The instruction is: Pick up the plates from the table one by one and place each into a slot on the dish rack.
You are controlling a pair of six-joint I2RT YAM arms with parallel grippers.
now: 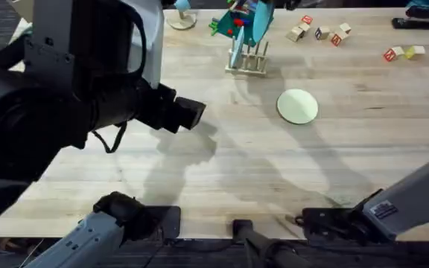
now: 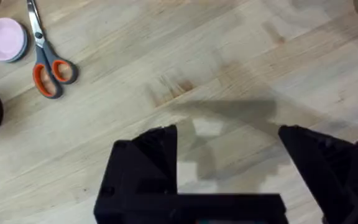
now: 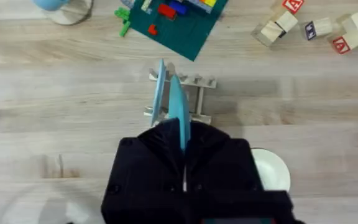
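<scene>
- Over bare table (image 2: 166, 56), left wrist view: the left gripper (image 2: 229, 134) hangs with its fingers spread, nothing between them; scissors (image 2: 47, 65) and a pink dish (image 2: 5, 38) lie nearby.
- Right wrist view: the right gripper (image 3: 184, 134) has its fingers pressed together, facing the dish rack (image 3: 180, 99).
- Overhead view: the light blue plate (image 1: 237, 48) stands in the rack, while the cream plate (image 1: 298, 106) lies flat near it.

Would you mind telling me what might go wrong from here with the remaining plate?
1. The cream plate lies flat on the table, so a grip may slide off its thin rim.
2. The dish rack looks small and already holds the light blue plate upright; a clumsy insertion could knock that plate or shove the rack.
3. The green block board sits just behind the rack and could get bumped.
</scene>
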